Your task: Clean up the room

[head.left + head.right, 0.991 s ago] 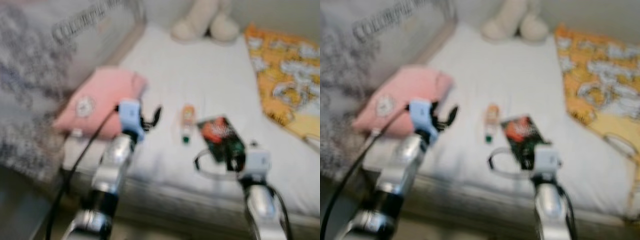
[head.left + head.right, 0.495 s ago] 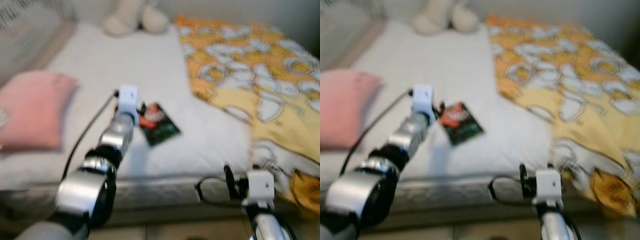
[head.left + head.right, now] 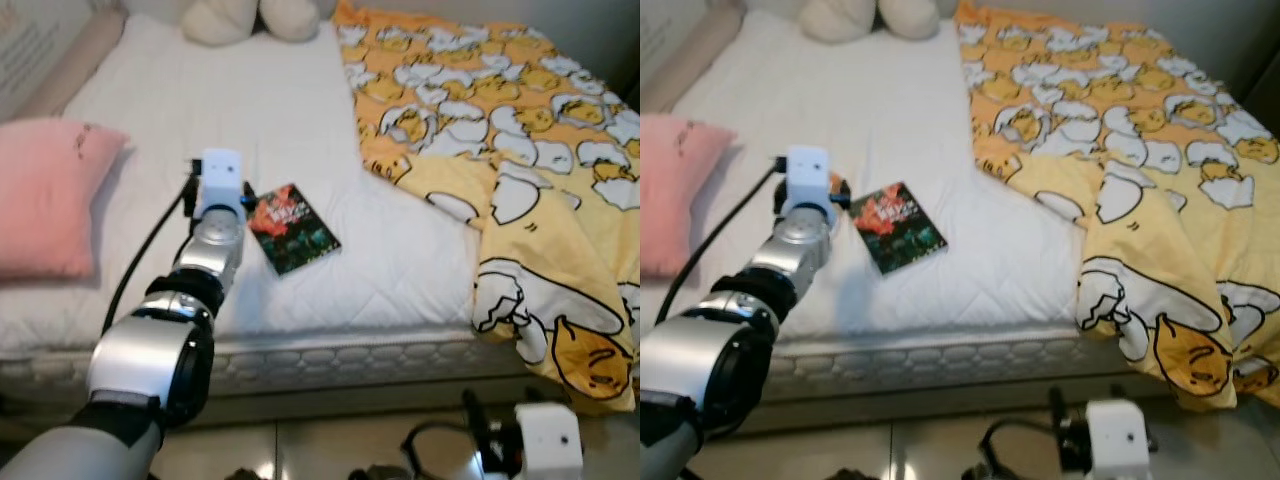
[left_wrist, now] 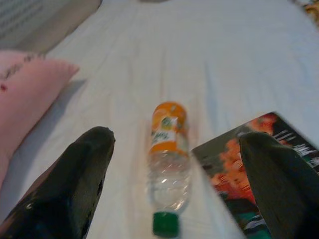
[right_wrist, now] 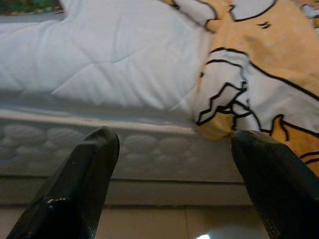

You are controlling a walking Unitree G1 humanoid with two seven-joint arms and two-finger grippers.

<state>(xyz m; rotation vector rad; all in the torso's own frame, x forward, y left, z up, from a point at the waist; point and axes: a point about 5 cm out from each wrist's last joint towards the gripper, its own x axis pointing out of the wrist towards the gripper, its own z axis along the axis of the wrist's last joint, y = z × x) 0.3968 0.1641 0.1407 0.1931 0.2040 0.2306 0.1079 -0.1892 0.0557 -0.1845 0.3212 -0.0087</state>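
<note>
Currently on the bed (image 3: 300,130): one small plastic bottle (image 4: 168,167), lying on its side on the white quilted cover, orange label, green cap, clear and apparently near-empty body. It lies just beside a paperback book (image 3: 292,228) with a dark red-and-green cover, flat on the mattress. Left hand (image 4: 174,199) reaches out over the bed, fingers spread wide apart, the bottle lying between them and not yet touched. Right hand (image 5: 174,189) hangs low at the mattress edge, fingers likewise apart, holding nothing. Handling, by judgement: bottle light, smooth, thin-walled, prone to roll and to dent; best taken across the labelled middle. Also present: pink pillow (image 3: 45,205), yellow egg-print duvet (image 3: 500,150), cream plush toy (image 3: 255,18).
</note>
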